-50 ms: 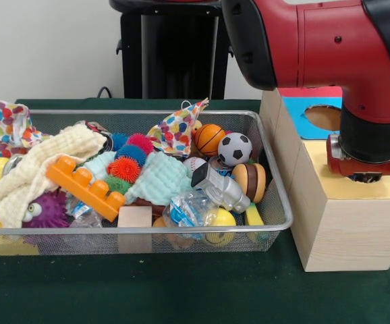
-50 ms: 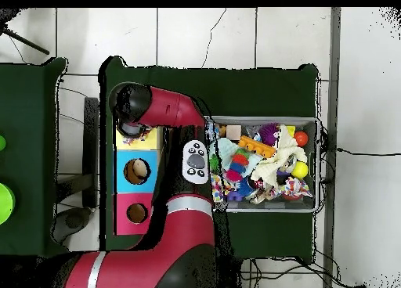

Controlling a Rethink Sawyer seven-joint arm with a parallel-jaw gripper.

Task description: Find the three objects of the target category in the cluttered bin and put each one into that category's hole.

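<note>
Red arm's gripper (image 1: 365, 177) hung over the yellow-topped box (image 1: 347, 216), presumably to drop something in its hole; its fingers were hidden. Balls remained left in the wire bin (image 1: 276, 196).

In the one wire bin (image 1: 276, 202) I count one basketball (image 1: 210, 139), one soccer ball (image 1: 235, 148), one orange brick (image 1: 87, 185), one wooden cube (image 1: 135, 218), one purple toy (image 1: 45, 210).

Even, bright indoor light falls from above, with no harsh glare. The wire bin (image 1: 276, 223) casts a soft shadow on the green tablecloth (image 1: 181, 290). Both views are slightly soft.
</note>
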